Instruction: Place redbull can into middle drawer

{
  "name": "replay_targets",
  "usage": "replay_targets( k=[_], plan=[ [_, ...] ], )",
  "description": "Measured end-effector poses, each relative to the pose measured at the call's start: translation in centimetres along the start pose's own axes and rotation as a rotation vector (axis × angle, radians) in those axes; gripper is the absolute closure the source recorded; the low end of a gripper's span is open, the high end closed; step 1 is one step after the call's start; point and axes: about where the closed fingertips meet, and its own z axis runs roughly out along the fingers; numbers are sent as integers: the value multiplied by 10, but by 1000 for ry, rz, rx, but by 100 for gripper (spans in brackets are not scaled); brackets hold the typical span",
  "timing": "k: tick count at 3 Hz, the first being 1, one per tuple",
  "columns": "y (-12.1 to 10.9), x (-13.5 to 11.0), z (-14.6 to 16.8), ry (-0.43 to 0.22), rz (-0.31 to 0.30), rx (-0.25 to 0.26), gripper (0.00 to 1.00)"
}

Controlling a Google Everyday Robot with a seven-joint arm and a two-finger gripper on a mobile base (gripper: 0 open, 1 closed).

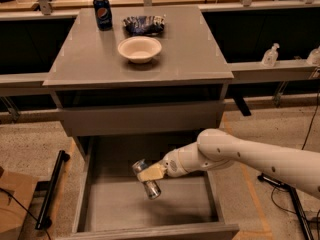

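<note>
Gripper (150,174) letting go of redbull can (152,188), can tilted w/ base poking out just below the grip, low over the open middle drawer (120,206) floor, prob. so release won't drop it far.

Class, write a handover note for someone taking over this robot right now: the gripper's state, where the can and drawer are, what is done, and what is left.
Gripper: opening to release the slim can, reaching into the open middle drawer.
Can: tilted, low over the drawer floor; I cannot tell whether it touches.
Done: drawer pulled out, can picked up and brought inside.
Left: finish releasing the can, pull the arm out.
The Pepsi can and bowl sit on the cabinet top; leave them.
</note>
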Motion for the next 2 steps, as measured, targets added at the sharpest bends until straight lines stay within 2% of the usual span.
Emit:
replay_targets(
  k=[1,2],
  plan=[
    [23,-17,-22,-94,-73,-23,0],
    [23,-17,-22,-94,-73,-23,0]
  ],
)
